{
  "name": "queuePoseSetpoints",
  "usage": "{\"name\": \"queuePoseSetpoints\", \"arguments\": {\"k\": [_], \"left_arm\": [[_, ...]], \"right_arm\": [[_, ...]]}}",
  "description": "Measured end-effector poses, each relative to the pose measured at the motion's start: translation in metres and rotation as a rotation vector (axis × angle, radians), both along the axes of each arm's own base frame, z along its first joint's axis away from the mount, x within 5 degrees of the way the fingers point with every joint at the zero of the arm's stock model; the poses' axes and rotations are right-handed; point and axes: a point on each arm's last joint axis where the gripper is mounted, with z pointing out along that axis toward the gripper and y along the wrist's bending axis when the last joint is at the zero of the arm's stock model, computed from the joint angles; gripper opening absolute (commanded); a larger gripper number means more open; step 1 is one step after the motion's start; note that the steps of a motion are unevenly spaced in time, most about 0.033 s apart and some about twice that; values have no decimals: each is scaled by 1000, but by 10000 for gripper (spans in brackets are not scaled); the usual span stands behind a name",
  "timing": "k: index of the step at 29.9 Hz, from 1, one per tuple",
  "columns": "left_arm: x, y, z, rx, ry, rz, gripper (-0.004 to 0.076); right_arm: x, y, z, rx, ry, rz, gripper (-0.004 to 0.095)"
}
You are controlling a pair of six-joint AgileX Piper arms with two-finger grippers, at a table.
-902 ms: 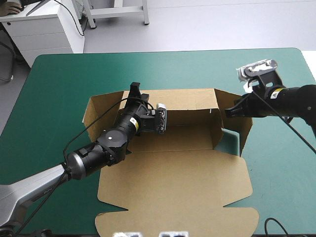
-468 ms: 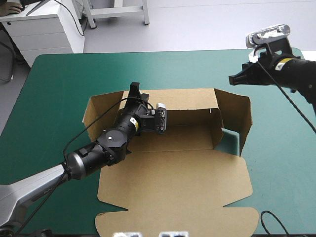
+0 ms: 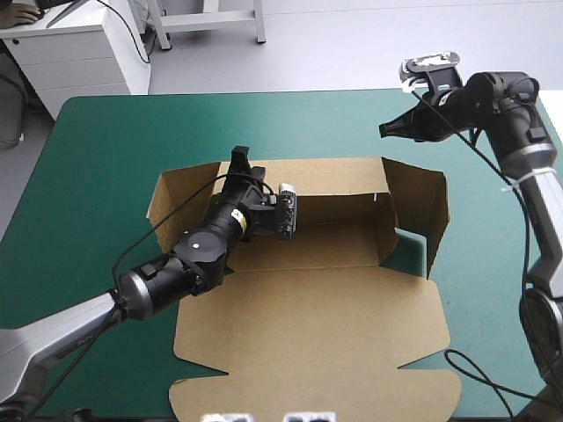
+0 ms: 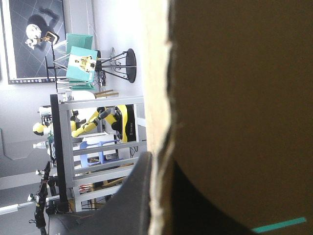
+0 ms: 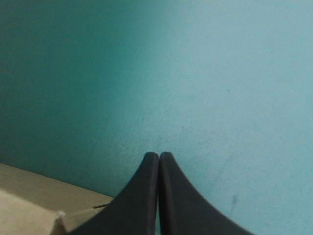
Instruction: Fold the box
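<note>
1. The brown box (image 3: 308, 325) is lying open in the middle of the table's teal-green cover (image 3: 114, 141). Its far wall and right side wall are standing up, and its lid is lying flat toward the near edge.
2. The left gripper (image 3: 239, 163) is reaching across the box from the left and sitting on the top edge of the far wall, near that wall's left end.
3. In the left wrist view its black fingers (image 4: 132, 196) are pinching that wall, with the board's raw edge running up between them, so this gripper is clamped on the box.
4. The right gripper (image 3: 387, 130) is hovering over the cover just beyond the box's far right corner, apart from the board.
5. In the right wrist view its fingers (image 5: 146, 186) are pressing together into one point and holding nothing. The cover is lying ahead of them, and a corner of the box is showing beside them.
</note>
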Motion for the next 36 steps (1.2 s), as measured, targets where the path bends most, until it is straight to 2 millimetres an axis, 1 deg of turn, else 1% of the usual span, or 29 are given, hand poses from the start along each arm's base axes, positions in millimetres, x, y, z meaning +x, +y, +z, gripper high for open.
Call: {"name": "queuePoseSetpoints", "arguments": {"k": [1, 4, 6, 13, 21, 27, 31, 36], "left_arm": [[0, 0, 0, 0, 0, 0, -8], [0, 0, 0, 1, 0, 2, -8], [0, 0, 0, 1, -1, 4, -8], [0, 1, 0, 3, -2, 11, -8], [0, 1, 0, 3, -2, 11, -8], [1, 1, 0, 5, -4, 16, -8], [1, 3, 0, 7, -6, 31, -8], [1, 3, 0, 7, -5, 37, -8]], "right_arm": [[6, 1, -10, -2, 34, -2, -19], [15, 3, -28, -11, 101, -2, -19], [18, 3, -35, -14, 131, -1, -19], [17, 3, -39, -16, 164, 3, -19], [9, 4, -43, -23, 258, 22, -19], [4, 9, -49, 23, 296, 66, -19], [-7, 9, -53, 36, 300, 80, -19], [-26, 6, -60, 42, 262, 82, -19]]}}
